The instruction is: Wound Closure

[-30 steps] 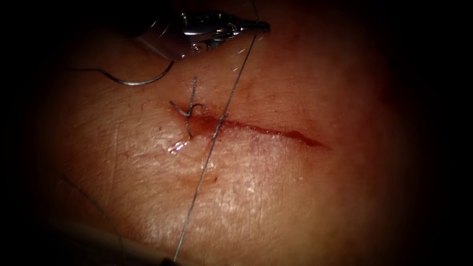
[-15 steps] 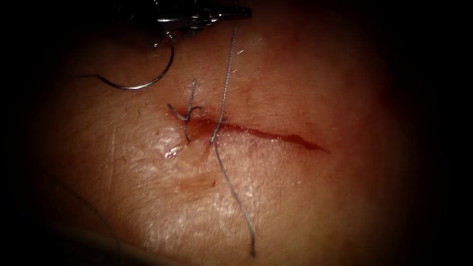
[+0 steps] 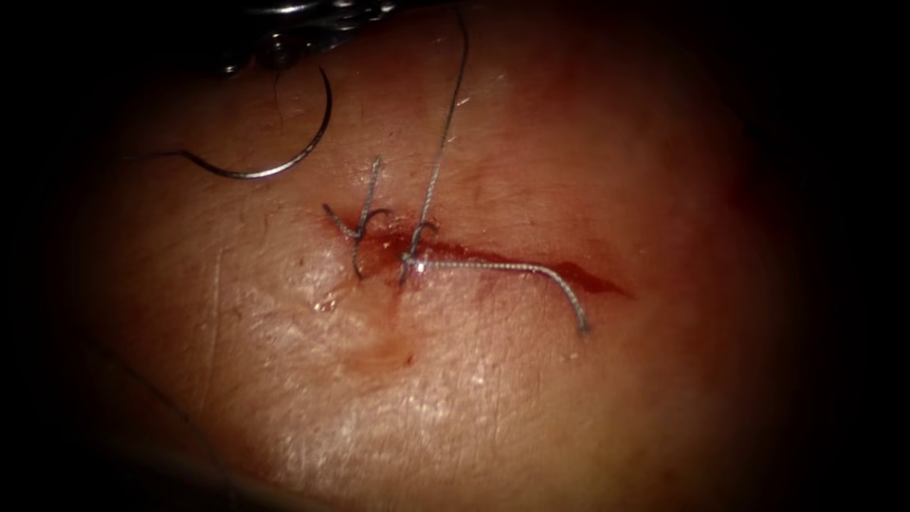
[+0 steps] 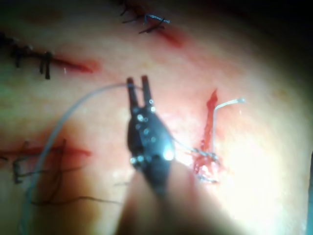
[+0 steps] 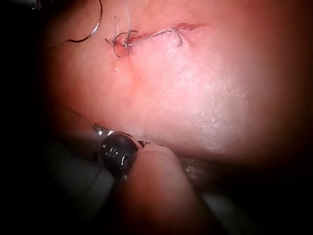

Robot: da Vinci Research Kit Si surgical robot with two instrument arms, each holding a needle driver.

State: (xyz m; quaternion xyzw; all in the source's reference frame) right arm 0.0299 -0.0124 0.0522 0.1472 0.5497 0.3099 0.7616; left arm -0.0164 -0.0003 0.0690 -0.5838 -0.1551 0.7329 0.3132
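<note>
The cut (image 3: 531,265) runs left to right across the tissue (image 3: 493,398), with red fluid along it. A knotted stitch (image 3: 360,226) closes its left end. A second stitch (image 3: 415,251) sits just right of it. From there the thread (image 3: 445,123) rises slack to the top edge, and a free tail (image 3: 531,272) lies along the cut. The curved needle (image 3: 284,163) rests on the tissue above the cut's left end, held by neither tool. My left tool (image 3: 303,14) (image 4: 138,88) has its jaws parted with thread (image 4: 98,95) at their tips. My right tool (image 5: 120,134) hovers near the tissue's front edge, holding nothing.
Other stitched cuts (image 4: 44,61) (image 4: 146,19) (image 4: 39,161) lie on the tissue beyond this one. A wet patch (image 3: 327,305) glistens just below the first stitch.
The thread's lower end was taut toward the bottom edge, then came free and swung right to lie along the cut. My left tool rose to the top edge and its jaws parted.
</note>
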